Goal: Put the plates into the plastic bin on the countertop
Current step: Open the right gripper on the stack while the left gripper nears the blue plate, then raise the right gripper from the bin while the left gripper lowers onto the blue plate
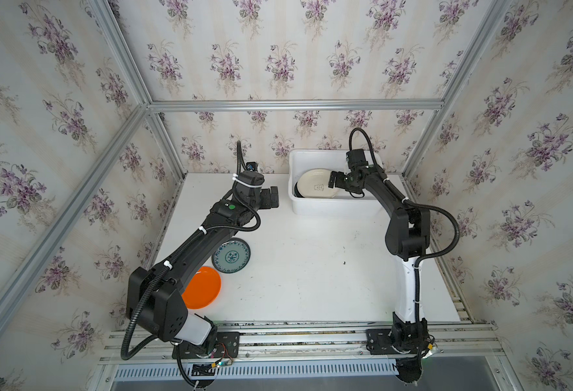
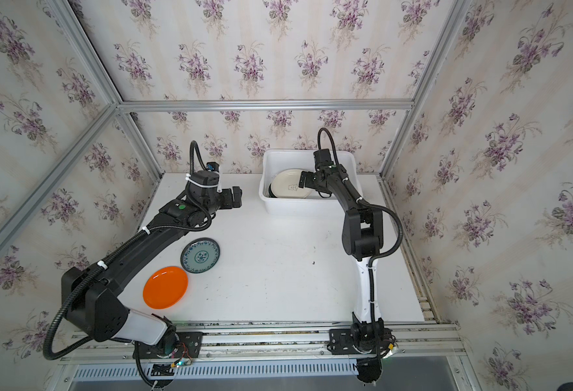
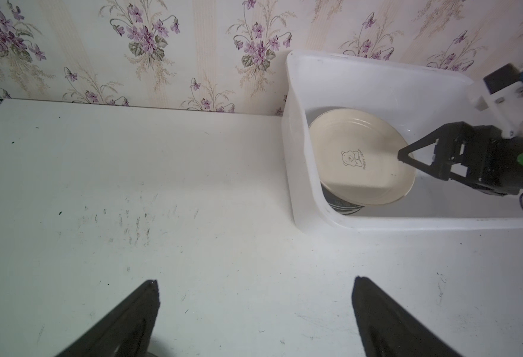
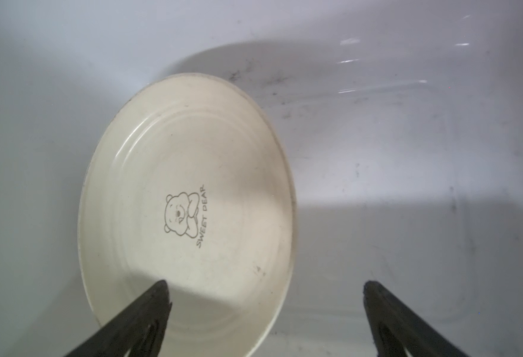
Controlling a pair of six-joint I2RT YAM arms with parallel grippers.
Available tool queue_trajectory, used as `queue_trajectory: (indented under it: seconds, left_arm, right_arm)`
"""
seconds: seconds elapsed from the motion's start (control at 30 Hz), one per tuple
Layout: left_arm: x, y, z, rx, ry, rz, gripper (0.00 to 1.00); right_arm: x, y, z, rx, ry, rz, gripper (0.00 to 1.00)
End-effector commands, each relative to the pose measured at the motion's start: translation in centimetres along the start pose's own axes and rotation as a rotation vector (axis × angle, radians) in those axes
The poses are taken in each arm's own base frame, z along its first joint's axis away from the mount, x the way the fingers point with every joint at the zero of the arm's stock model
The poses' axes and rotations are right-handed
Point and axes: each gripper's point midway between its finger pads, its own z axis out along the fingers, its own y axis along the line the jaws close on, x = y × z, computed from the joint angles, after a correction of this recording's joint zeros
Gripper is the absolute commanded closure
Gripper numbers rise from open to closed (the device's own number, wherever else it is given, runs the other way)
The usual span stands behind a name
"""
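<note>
The white plastic bin [image 1: 332, 207] [image 2: 298, 208] [image 3: 300, 173] stands at the back right of the countertop [image 1: 312, 277]. Inside it a cream plate [image 1: 313, 184] [image 2: 286, 186] [image 3: 356, 154] [image 4: 192, 185] with a bear drawing lies tilted on a dark plate [image 3: 343, 207]. My right gripper [image 1: 331, 179] [image 2: 302, 181] [image 4: 264, 287] is open inside the bin, one finger over the cream plate, the other past its rim. My left gripper [image 1: 274, 196] [image 2: 237, 198] [image 3: 255, 281] hovers open and empty left of the bin. A teal-patterned plate [image 1: 231, 255] [image 2: 200, 255] and an orange plate [image 1: 203, 287] [image 2: 165, 287] lie front left.
The left arm [image 1: 190, 247] stretches above the orange plate's edge. The wallpapered back wall [image 1: 278, 142] rises right behind the bin. An aluminium rail [image 1: 295, 333] carrying both arm bases runs along the front edge.
</note>
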Motion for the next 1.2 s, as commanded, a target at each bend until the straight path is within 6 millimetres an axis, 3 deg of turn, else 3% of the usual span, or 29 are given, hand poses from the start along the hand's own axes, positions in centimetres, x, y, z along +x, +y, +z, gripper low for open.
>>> queue_trajectory:
  seconds: [0.0, 0.1, 0.33, 0.57, 0.77, 0.97, 1.17]
  left_arm:
    - [0.3, 1.0, -0.4, -0.041, -0.003, 0.001, 0.0]
    - [1.0, 1.9, -0.6, -0.066, 0.009, -0.011, 0.0]
    - [4.2, 4.3, -0.8, -0.126, 0.086, -0.049, 0.0]
    - [10.7, 8.5, -0.7, -0.244, 0.264, -0.125, 0.0]
    - [13.9, 11.9, -1.3, -0.332, 0.325, -0.232, 0.0]
    - [18.5, 15.1, -1.3, -0.383, 0.452, -0.388, 0.0]
    - [20.2, 17.8, -1.7, -0.48, 0.472, -0.395, 0.0]
  right_arm:
    - [-1.4, -1.3, -2.0, 0.099, -0.058, -0.039, 0.0]
    - [-2.3, -1.6, -4.0, 0.122, -0.091, -0.047, 0.0]
    - [-3.4, 0.3, -11.4, 0.012, -0.244, -0.041, 0.0]
    - [-1.1, 3.4, -18.1, -0.211, -0.353, -0.039, 0.0]
    - [1.5, 6.1, -20.1, -0.378, -0.322, -0.055, 0.0]
    - [4.0, 7.3, -22.1, -0.44, -0.294, -0.063, 0.01]
    - [6.1, 7.3, -23.8, -0.461, -0.284, -0.076, 0.01]
